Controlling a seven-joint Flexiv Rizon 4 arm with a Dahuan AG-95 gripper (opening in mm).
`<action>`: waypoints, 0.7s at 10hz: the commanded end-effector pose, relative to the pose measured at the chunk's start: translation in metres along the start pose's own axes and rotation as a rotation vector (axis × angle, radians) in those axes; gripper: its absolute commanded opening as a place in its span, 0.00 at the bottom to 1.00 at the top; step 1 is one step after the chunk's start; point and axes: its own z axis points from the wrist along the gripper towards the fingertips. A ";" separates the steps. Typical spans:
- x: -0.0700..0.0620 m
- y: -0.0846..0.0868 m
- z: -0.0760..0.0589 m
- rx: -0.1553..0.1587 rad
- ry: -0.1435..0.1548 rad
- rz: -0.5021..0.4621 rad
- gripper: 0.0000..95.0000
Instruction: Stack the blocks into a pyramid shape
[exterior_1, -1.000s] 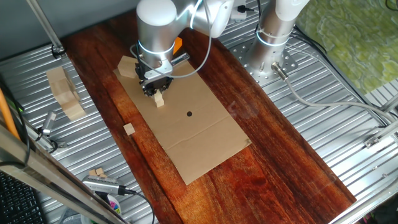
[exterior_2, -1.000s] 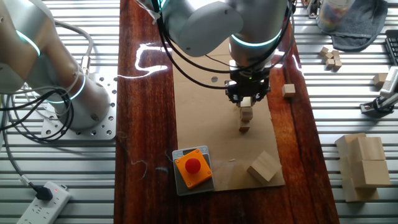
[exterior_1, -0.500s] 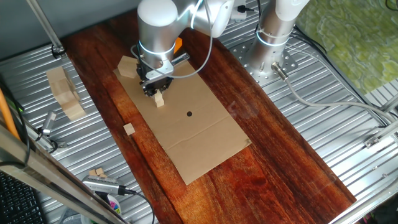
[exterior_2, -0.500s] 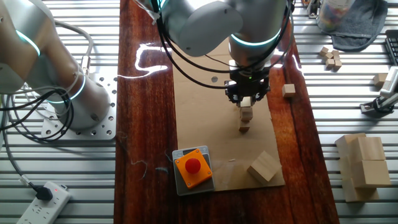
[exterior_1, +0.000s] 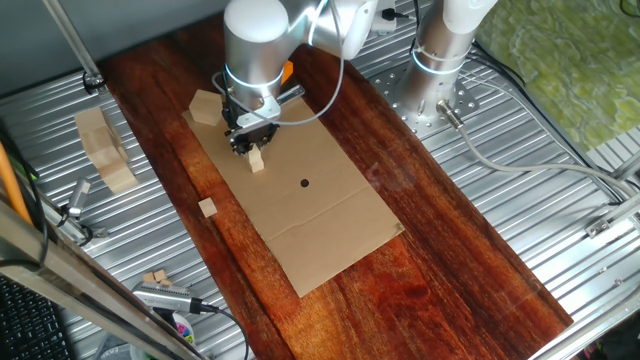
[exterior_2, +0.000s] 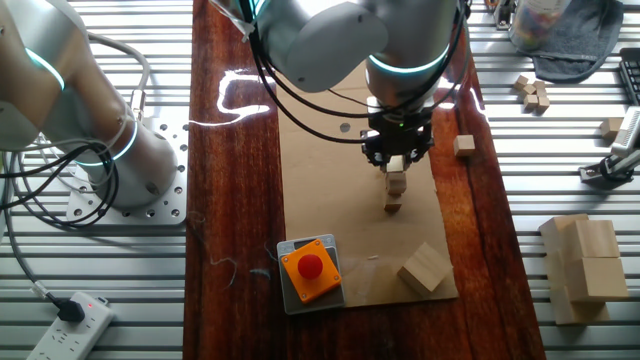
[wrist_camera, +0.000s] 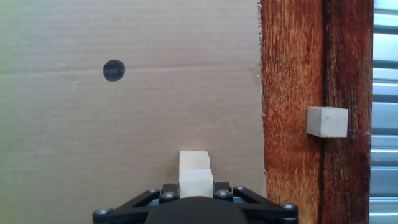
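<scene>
While the pyramid looks barely started, the table (exterior_1: 420, 250) carries a cardboard sheet (exterior_1: 320, 200). On it the gripper (exterior_2: 398, 172) hangs just above a small stack of blocks (exterior_2: 396, 184); whether it holds the top one, cannot tell. In the hand view two blocks (wrist_camera: 195, 174) sit right at the fingers. A spare block (wrist_camera: 327, 121) lies off the cardboard, still to be added.

We see a dark wooden table (exterior_1: 450, 240) carrying a cardboard sheet (exterior_1: 320, 215) marked with a black dot (exterior_1: 304, 183); one small block (exterior_1: 207, 208) lies on bare wood beside the sheet, two more blocks (exterior_2: 395, 190) on the cardboard.
</scene>
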 end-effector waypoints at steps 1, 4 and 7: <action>0.000 0.000 0.001 0.004 0.002 0.010 0.20; 0.001 0.000 0.001 0.001 0.001 0.049 0.20; 0.001 0.000 0.001 0.000 0.000 0.042 0.20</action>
